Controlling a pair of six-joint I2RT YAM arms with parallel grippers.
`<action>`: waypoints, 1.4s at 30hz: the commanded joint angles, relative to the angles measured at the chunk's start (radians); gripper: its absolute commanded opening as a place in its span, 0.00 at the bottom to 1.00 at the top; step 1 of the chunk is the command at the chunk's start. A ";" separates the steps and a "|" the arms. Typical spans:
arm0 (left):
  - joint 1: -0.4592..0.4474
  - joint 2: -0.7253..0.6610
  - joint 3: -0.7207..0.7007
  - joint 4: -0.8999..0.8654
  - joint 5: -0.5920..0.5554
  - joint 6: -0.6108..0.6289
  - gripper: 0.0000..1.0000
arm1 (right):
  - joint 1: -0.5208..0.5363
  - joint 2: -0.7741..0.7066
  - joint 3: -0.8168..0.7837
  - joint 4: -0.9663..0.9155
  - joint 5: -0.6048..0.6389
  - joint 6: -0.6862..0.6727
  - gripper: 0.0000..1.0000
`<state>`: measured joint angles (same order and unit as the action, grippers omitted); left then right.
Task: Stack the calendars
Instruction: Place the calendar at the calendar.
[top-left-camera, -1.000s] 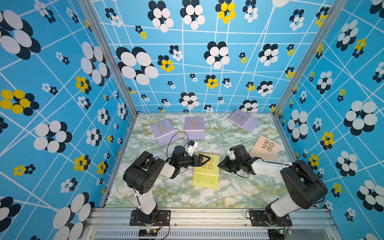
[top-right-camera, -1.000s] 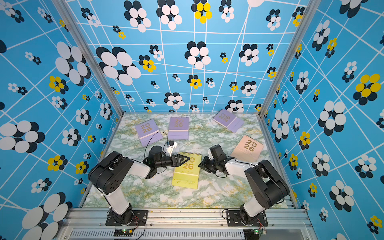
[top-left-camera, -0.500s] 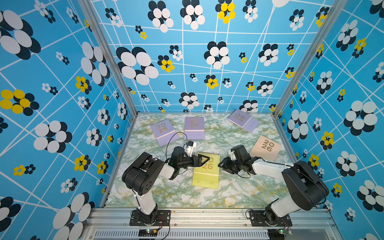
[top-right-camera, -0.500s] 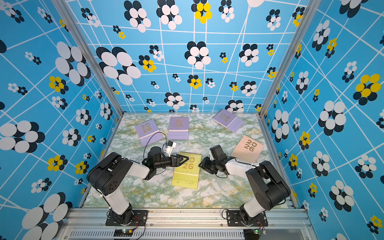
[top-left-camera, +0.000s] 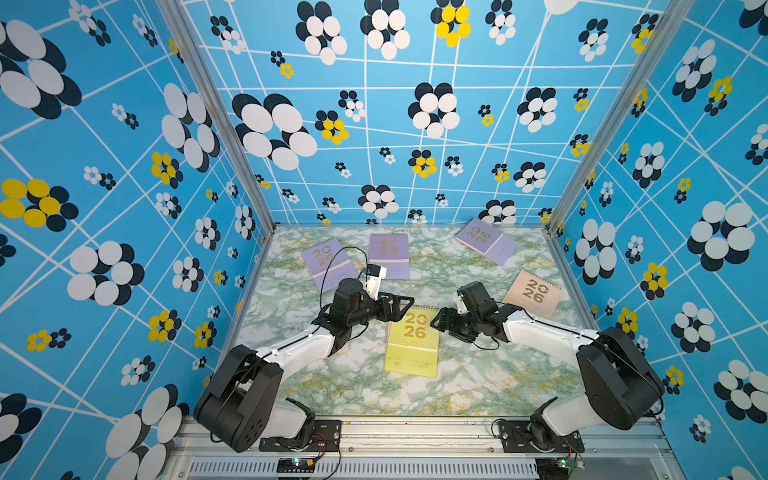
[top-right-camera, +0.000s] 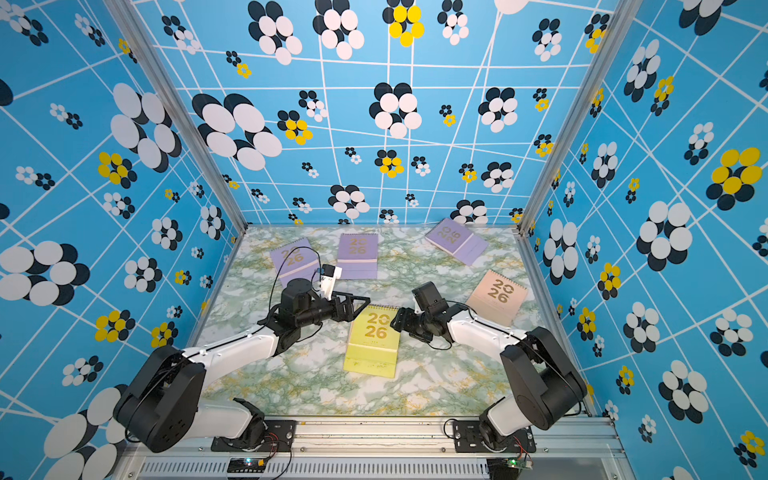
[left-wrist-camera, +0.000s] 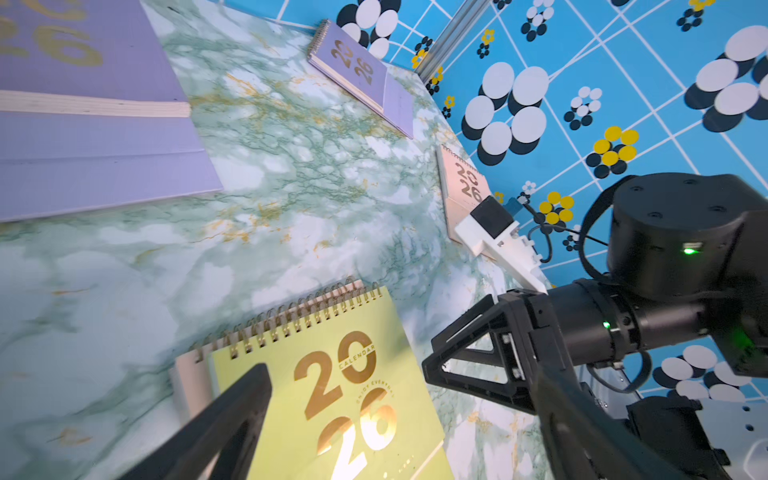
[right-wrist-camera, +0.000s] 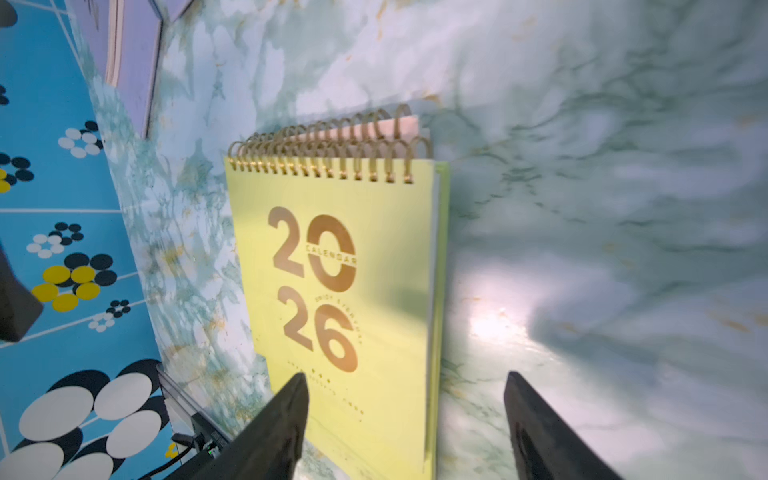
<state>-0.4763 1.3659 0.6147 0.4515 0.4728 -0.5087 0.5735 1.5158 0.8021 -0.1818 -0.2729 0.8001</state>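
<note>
A yellow calendar (top-left-camera: 411, 340) lies flat mid-table on top of a peach calendar (left-wrist-camera: 187, 374), whose edge and spirals peek out beneath it. Three lilac calendars (top-left-camera: 326, 262) (top-left-camera: 389, 253) (top-left-camera: 486, 241) lie along the back. Another peach calendar (top-left-camera: 534, 293) lies at the right. My left gripper (top-left-camera: 406, 309) is open at the yellow calendar's upper left corner and holds nothing. My right gripper (top-left-camera: 436, 319) is open at that calendar's upper right edge. In the right wrist view its fingers (right-wrist-camera: 291, 415) straddle the yellow cover's (right-wrist-camera: 345, 270) side edge without touching it.
Blue flowered walls (top-left-camera: 124, 249) close in the marble tabletop (top-left-camera: 478, 386) on three sides, with metal corner posts (top-left-camera: 582, 166). The arm bases sit on a rail (top-left-camera: 415, 436) at the front edge.
My right gripper's jaws have spread apart beside the yellow calendar. The left gripper has risen, and all calendars stay where they were.
</note>
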 joint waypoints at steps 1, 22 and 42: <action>0.030 -0.045 0.011 -0.157 -0.075 0.071 0.99 | 0.019 0.031 0.043 -0.061 0.058 0.001 0.80; 0.177 -0.230 -0.013 -0.343 -0.116 0.115 1.00 | 0.075 0.132 0.146 -0.100 0.107 0.064 0.99; 0.199 -0.244 -0.030 -0.346 -0.097 0.110 0.99 | 0.079 0.231 0.242 -0.126 0.124 0.036 0.99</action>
<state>-0.2901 1.1366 0.6006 0.1146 0.3595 -0.4065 0.6460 1.7309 1.0176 -0.2810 -0.1654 0.8501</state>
